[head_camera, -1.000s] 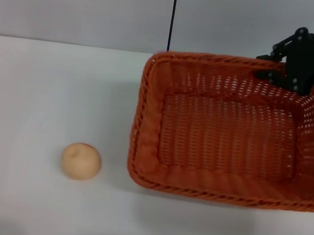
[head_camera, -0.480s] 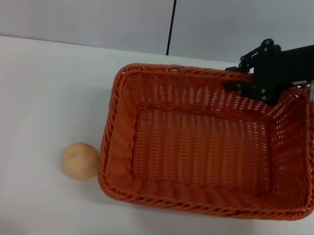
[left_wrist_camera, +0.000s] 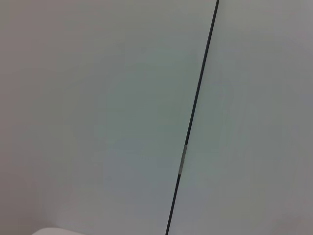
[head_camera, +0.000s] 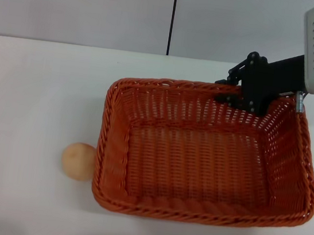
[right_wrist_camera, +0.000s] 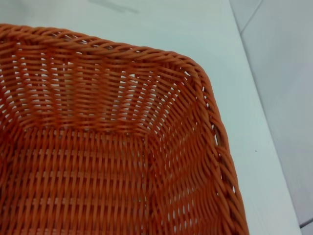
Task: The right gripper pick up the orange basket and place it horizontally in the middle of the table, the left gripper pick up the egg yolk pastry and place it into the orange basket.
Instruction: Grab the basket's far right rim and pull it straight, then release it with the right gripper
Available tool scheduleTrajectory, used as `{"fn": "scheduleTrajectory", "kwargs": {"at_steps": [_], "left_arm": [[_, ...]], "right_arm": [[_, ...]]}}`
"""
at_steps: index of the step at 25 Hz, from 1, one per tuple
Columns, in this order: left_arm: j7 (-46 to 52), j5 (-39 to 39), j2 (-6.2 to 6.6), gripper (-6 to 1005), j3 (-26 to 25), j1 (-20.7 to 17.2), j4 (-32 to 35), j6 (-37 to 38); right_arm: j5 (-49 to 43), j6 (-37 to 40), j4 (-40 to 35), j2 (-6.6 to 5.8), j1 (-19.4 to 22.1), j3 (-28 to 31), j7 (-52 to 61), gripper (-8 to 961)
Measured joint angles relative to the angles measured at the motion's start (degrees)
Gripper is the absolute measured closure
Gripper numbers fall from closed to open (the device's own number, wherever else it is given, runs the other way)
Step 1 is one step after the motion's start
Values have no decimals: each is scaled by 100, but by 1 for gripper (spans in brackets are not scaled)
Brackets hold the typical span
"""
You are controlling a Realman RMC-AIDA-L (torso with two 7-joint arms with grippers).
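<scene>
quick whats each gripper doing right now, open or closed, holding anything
Right gripper: closed on the far rim of the orange basket.
Left gripper: not in view in any picture, so it cannot be told.

Egg yolk pastry partly hidden behind orange basket rim.

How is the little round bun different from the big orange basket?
The egg yolk pastry is small, while the orange basket is far bigger. The pastry is a smooth, pale tan dome; the basket is a burnt orange woven rectangle with open, sloping sides. The pastry lies free on the table; the right gripper is on the basket's far rim. Their sides meet.
</scene>
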State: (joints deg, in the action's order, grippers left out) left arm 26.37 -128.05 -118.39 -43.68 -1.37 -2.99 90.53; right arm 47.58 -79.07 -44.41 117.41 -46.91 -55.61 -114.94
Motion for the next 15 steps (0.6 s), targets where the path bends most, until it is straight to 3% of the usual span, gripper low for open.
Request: {"fn": "scheduleTrajectory", "kwargs": {"at_steps": [7, 12, 15], "left_arm": [[0, 0, -2, 158, -1, -34, 0, 31], [0, 0, -6, 158, -1, -40, 0, 52], [0, -2, -6, 158, 0, -40, 0, 74]], "right_arm": [[56, 40, -300, 91, 138, 5, 183, 744], [163, 15, -493, 136, 282, -11, 300, 539], [420, -68, -672, 145, 435, 16, 317, 472]]}}
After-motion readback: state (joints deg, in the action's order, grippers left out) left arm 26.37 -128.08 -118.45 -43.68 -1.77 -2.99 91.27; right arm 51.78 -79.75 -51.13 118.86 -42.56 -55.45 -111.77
